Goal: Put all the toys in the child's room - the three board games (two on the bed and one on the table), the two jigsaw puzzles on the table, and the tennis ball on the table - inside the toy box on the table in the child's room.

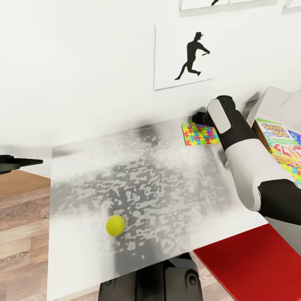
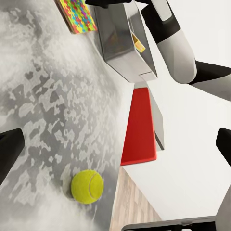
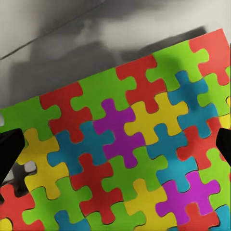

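White-walled kid's room, mottled pale grey table, cleanup maybe halfway by the look of it.

There's a black ball-player print on the far wall, wood floor down at the left, and something flat and red at the near right. The toy box at the far right already has the SKIP BO game in it, with a puzzle-patterned bit beside it. Still out: the jigsaw puzzle flat at the far edge and the tennis ball near the front. The right gripper hangs right over the puzzle, fingers spread wide, nothing held. The left gripper is also wide open, off the table's left side. The bed games aren't visible, so I'd guess they're pending.
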Motion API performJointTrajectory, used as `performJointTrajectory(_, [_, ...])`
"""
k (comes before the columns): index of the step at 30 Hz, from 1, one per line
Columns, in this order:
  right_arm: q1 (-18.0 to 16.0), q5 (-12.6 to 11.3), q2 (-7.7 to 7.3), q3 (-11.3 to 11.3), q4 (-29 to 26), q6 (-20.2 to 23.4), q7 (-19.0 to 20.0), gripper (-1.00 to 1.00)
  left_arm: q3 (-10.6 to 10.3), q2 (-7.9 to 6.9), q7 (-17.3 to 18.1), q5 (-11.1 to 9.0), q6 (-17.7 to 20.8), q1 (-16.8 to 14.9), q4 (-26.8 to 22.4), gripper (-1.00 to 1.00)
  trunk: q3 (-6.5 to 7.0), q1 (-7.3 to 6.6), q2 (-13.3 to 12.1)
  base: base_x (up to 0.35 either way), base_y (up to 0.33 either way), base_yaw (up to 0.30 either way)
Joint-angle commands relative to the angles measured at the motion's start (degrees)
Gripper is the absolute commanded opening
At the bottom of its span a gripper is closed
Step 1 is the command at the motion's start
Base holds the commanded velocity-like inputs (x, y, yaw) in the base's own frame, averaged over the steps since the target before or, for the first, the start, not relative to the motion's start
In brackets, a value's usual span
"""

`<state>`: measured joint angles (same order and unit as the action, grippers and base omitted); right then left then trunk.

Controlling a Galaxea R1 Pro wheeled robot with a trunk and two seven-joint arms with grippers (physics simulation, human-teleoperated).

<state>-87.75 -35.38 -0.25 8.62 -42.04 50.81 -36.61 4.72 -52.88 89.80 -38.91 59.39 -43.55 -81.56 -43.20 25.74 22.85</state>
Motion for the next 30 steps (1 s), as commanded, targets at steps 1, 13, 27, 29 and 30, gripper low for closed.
performJointTrajectory(1, [0.00, -1.80, -0.01, 0.17, 3.19, -0.09, -0.39, 1.00, -0.05, -0.03, 0.21, 0.00, 0.61, -0.05, 0.00, 1.00, -0.08, 0.05, 0.07, -0.083, 0.001, 0.000])
performJointTrajectory(13, [0.10, -1.80, -0.05, 0.17, 3.19, -0.09, -0.39, 1.00, -0.01, 0.04, 0.21, 0.06, 0.61, -0.05, 0.60, 1.00, -0.08, 0.05, 0.07, -0.054, 0.000, 0.000])
performJointTrajectory(27, [0.17, -1.80, -0.10, 0.17, 3.18, -0.09, -0.39, 1.00, -0.06, 0.14, 0.21, 0.06, 0.61, -0.05, 0.62, 1.00, -0.08, 0.05, 0.07, -0.103, 0.075, 0.000])
performJointTrajectory(29, [0.19, -1.80, -0.10, 0.17, 3.18, -0.09, -0.39, 1.00, -0.06, 0.20, 0.21, 0.06, 0.61, -0.05, 0.62, 1.00, -0.08, 0.05, 0.07, -0.149, 0.139, 0.000])
performJointTrajectory(30, [0.20, -1.80, -0.10, 0.14, 3.19, -0.09, -0.39, 1.00, -0.06, 0.26, 0.21, 0.06, 0.61, -0.05, 0.62, 1.00, -0.08, 0.05, 0.07, -0.070, 0.066, 0.000])
